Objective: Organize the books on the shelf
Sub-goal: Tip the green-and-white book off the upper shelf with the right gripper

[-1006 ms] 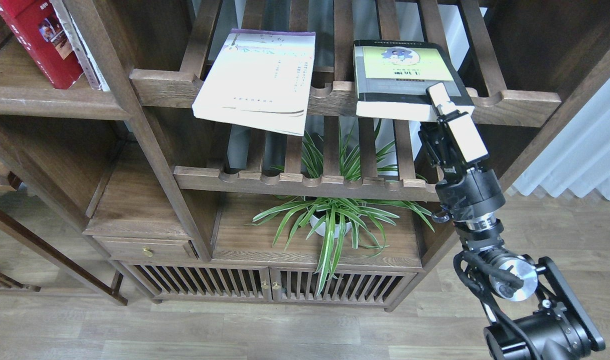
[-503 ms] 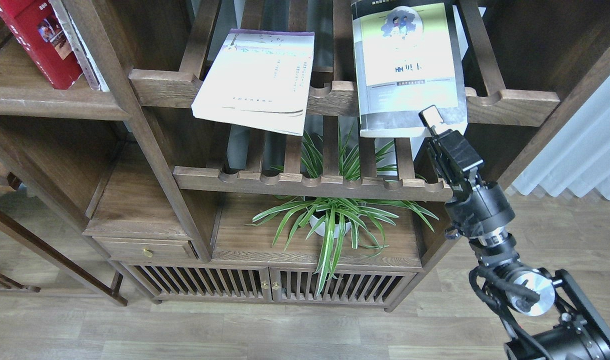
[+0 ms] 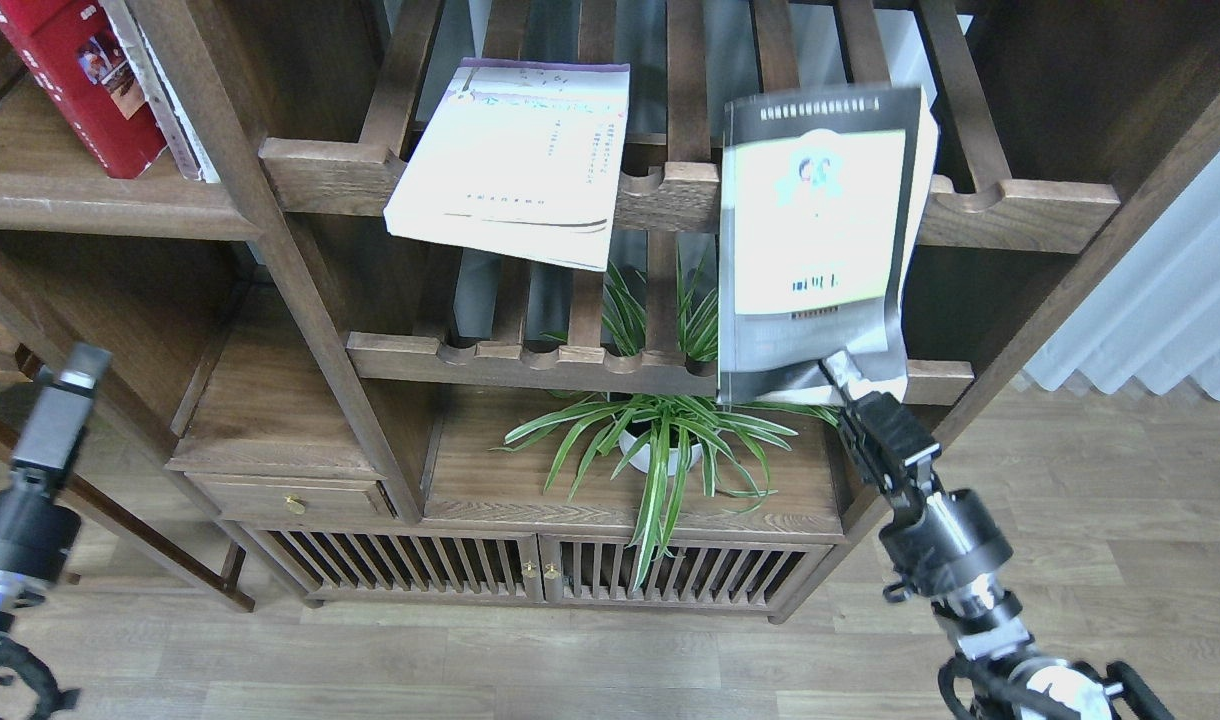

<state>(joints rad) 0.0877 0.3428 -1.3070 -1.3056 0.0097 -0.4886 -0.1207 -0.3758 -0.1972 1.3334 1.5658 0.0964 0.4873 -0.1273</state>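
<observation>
The thick black-grey book (image 3: 815, 240) — glossy, yellow-green panelled — is clamped at its lower corner by the right tool (image 3: 850, 385); the left tool is empty, but whether it is open or closed cannot be told.

The black-grey book (image 3: 815, 240) is gripped at its lower edge by the right tool (image 3: 848, 382), with the cream-white book (image 3: 515, 150) at nine o'clock.

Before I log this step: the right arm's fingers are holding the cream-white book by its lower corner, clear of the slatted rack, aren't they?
Not quite: in the head view the right fingers hold the black-grey book with the yellow-green panel, not the cream-white book, which lies on the slatted rack.
</observation>
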